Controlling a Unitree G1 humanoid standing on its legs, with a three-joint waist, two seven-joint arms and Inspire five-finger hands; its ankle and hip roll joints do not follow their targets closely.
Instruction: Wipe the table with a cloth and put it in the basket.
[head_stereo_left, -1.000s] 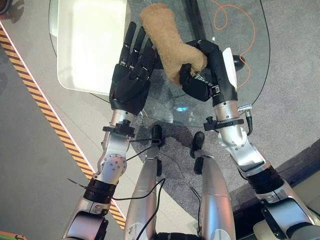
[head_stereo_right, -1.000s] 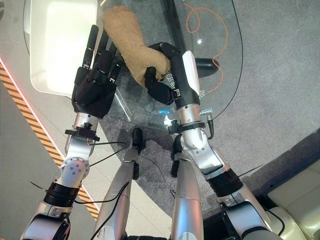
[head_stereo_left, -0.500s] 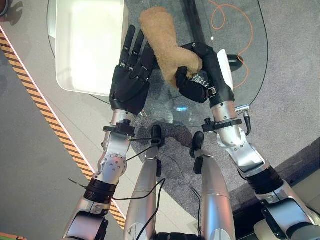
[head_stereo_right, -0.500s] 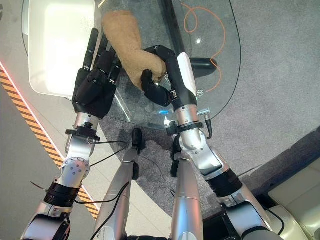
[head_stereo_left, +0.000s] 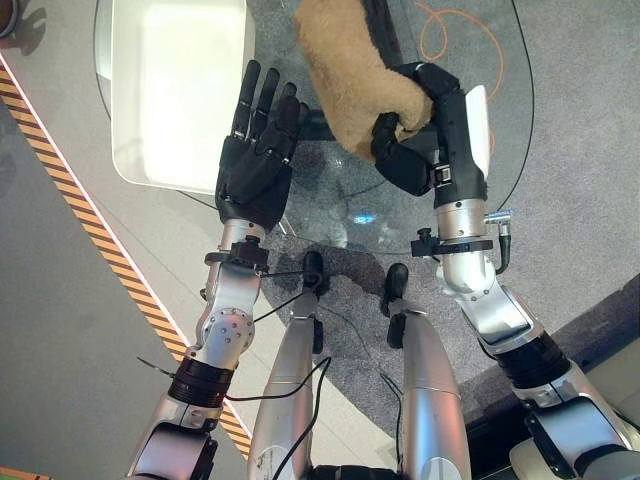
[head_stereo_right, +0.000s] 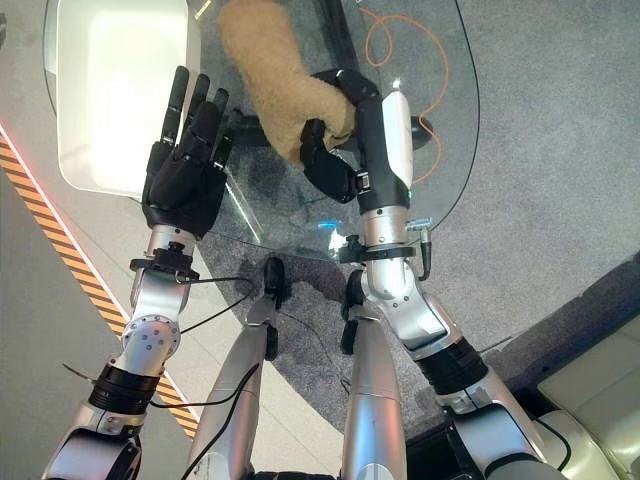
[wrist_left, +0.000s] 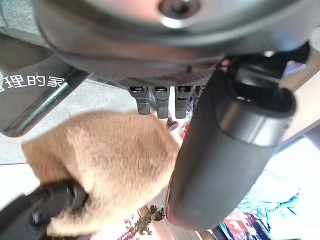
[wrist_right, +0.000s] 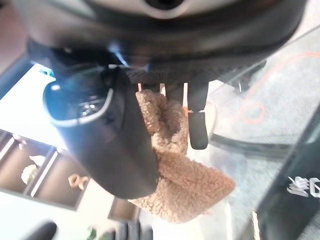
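Note:
A tan fuzzy cloth (head_stereo_left: 350, 75) hangs above the round glass table (head_stereo_left: 330, 200), its near end bunched up. My right hand (head_stereo_left: 425, 150) is shut on that near end, thumb over the top and fingers underneath. In the right wrist view the cloth (wrist_right: 180, 185) hangs past the curled fingers and the thumb (wrist_right: 115, 140). My left hand (head_stereo_left: 255, 165) is open beside the cloth on its left, fingers straight and pointing away over the glass, a small gap from the cloth. The left wrist view has the cloth (wrist_left: 110, 155) just past that hand's fingers.
A white rectangular basket (head_stereo_left: 180, 80) covers the table's far left part. An orange cable (head_stereo_left: 450, 30) curls on the grey carpet seen through the glass at the far right. Yellow-black striped tape (head_stereo_left: 90, 230) runs along the floor on the left.
My right hand has carried the cloth a little to the right and farther away, widening the gap to the left hand. The left hand has stayed nearly in place.

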